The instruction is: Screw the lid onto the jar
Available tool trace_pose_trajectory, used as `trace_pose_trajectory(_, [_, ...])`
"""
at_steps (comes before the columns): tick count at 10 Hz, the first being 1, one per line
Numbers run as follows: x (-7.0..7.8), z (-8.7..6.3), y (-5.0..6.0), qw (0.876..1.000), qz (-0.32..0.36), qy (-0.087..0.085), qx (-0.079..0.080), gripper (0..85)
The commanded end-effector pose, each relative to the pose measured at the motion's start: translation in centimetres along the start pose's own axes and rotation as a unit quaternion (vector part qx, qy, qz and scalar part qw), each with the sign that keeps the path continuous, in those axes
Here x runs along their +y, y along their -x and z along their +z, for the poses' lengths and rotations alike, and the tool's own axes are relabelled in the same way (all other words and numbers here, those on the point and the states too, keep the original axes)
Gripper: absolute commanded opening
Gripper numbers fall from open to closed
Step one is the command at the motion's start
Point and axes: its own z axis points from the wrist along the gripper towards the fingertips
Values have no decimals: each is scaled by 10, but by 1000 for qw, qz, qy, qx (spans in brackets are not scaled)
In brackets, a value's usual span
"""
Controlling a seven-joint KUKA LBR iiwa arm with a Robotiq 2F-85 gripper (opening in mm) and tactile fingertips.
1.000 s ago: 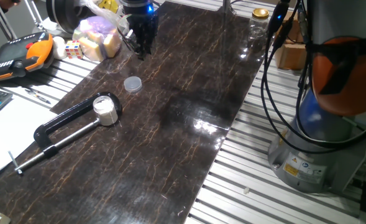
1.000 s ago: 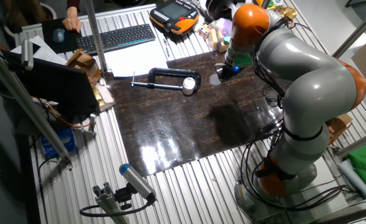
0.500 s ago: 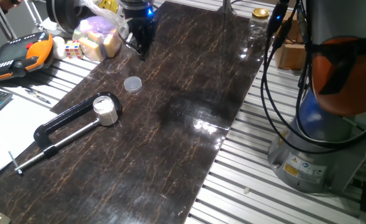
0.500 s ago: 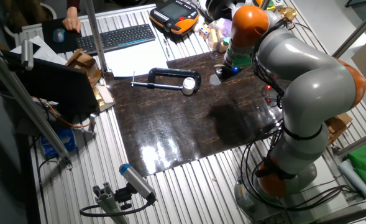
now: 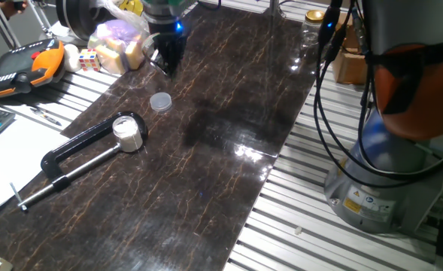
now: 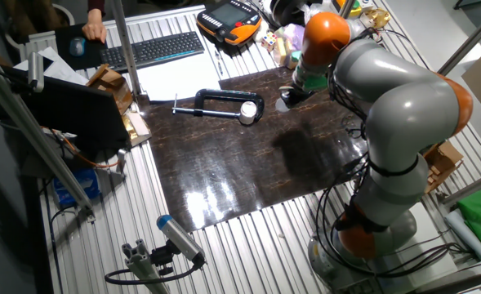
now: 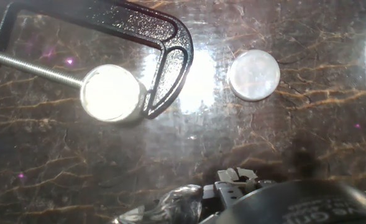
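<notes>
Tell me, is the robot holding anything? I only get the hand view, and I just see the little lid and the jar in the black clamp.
Observer: Nothing that I can see. In one fixed view the jaws hang above the table, past the lid, on the side away from the jar.
Operator: Is there another jar anywhere?
Observer: Yes, a clear jar with a gold lid stands near the table's far corner, outside your picture.
Operator: What is next to the jaws?
Observer: A clear bag of pale coloured things lies at the table's edge, just beside them.
</notes>
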Motion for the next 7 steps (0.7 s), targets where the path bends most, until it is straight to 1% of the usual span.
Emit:
trace_pose_trajectory(1, [0,6,2,1000,0,1,-3,7])
trace_pose_trajectory(2, [0,10,4,1000,-1,0,-7,7])
trace_pose_trajectory(4, [-3,15,6,1000,-2,-9,-7,7])
trace_pose_trajectory(5, [-6,17,6,1000,-5,-15,-10,7])
trace_pose_trajectory(7, [-6,20,7,1000,-8,-21,-11,7])
